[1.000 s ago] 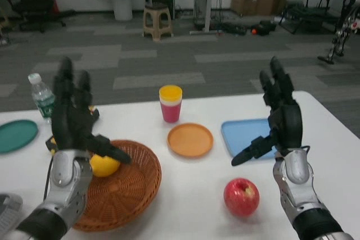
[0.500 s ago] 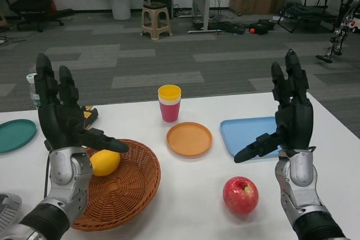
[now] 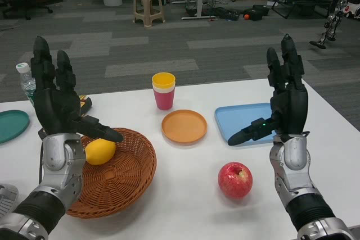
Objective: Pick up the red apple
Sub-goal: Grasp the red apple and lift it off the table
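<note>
One apple (image 3: 235,179), one lemon (image 3: 100,151), one basket (image 3: 132,181) and one bottle (image 3: 25,81) are seen. Two plates are counted, one orange (image 3: 184,126) and one green (image 3: 11,125). One blue tray (image 3: 239,119) and three stacked cups (image 3: 163,90) are seen.

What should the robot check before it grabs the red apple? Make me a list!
1. Apple in sight: the red apple sits bare on the white table, nothing on it. Ok.
2. Right hand free: raised, fingers apart, holding nothing. Ok.
3. Hand near apple: the right hand is up above and beside it, not touching. Not ok yet.
4. Path down: the blue tray and orange plate lie farther back, apart from the apple. Ok.
5. Left hand out of the way: raised over the basket. Ok.
6. Will the apple roll? Cannot tell.
</note>
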### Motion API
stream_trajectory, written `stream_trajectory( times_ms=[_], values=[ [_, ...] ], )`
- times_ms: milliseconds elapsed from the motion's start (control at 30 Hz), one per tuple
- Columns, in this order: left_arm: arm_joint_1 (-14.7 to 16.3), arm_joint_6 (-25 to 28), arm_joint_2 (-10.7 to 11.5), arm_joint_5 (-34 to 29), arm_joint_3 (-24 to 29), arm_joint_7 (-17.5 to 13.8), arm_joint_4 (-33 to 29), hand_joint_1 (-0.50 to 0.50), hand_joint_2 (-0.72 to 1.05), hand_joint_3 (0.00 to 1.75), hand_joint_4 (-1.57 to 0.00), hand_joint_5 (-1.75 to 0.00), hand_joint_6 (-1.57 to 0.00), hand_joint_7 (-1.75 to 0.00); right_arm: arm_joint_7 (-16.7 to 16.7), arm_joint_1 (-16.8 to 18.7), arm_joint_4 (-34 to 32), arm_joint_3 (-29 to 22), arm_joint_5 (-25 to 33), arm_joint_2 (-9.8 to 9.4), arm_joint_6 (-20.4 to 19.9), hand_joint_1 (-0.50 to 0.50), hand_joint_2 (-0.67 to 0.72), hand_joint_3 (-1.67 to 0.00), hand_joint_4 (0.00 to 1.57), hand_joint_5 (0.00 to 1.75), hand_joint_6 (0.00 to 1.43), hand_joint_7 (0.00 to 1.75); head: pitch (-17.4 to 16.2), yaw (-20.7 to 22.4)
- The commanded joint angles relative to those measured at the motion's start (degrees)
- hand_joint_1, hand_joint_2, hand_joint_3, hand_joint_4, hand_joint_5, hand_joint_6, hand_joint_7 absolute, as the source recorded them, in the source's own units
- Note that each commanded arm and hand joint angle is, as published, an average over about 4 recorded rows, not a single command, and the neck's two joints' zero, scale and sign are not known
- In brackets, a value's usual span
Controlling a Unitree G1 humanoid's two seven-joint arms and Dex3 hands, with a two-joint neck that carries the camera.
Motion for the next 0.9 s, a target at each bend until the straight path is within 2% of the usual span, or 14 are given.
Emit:
stream_trajectory(
  times_ms=[33,200,267,433,900],
  values=[
    [0.9,7.6,0.6,0.6,3.9,-6.6,-3.7,-0.5,-0.64,0.0,0.0,0.0,0.0,-0.14,0.2,0.3,-1.4,-1.2,0.7,-0.32,0.5,-0.42,0.22,0.0,0.0,0.0,0.0,0.0,-0.5,-0.3],
    [1.7,20.0,1.5,5.0,10.7,-17.4,-9.5,-0.5,-0.64,0.07,0.0,0.0,0.0,-0.14,0.6,0.5,-2.2,-1.9,0.7,-0.41,0.9,-0.42,0.15,0.0,0.0,0.0,0.0,0.0,-0.4,-0.2],
    [1.9,21.9,1.8,5.5,12.1,-19.1,-10.7,-0.5,-0.64,0.09,0.0,0.0,0.0,-0.14,0.7,0.5,-2.3,-1.9,0.7,-0.45,0.9,-0.42,0.15,0.0,0.0,0.0,0.0,0.0,-0.2,-0.2],
    [2.1,22.1,1.8,5.5,13.3,-20.5,-11.1,-0.5,-0.64,0.09,0.0,0.0,0.0,-0.14,1.1,0.5,-2.3,-1.9,0.7,-0.45,1.4,-0.42,0.19,0.0,0.0,0.0,0.0,0.0,-0.2,-0.2],
    [1.9,24.2,2.1,5.6,14.3,-22.4,-11.4,-0.5,-0.64,0.07,0.0,0.0,0.0,-0.14,1.5,0.6,-2.3,-1.7,0.8,-0.58,1.9,-0.42,0.15,0.0,0.0,0.0,0.0,0.0,-0.8,-1.0]
  ],
)
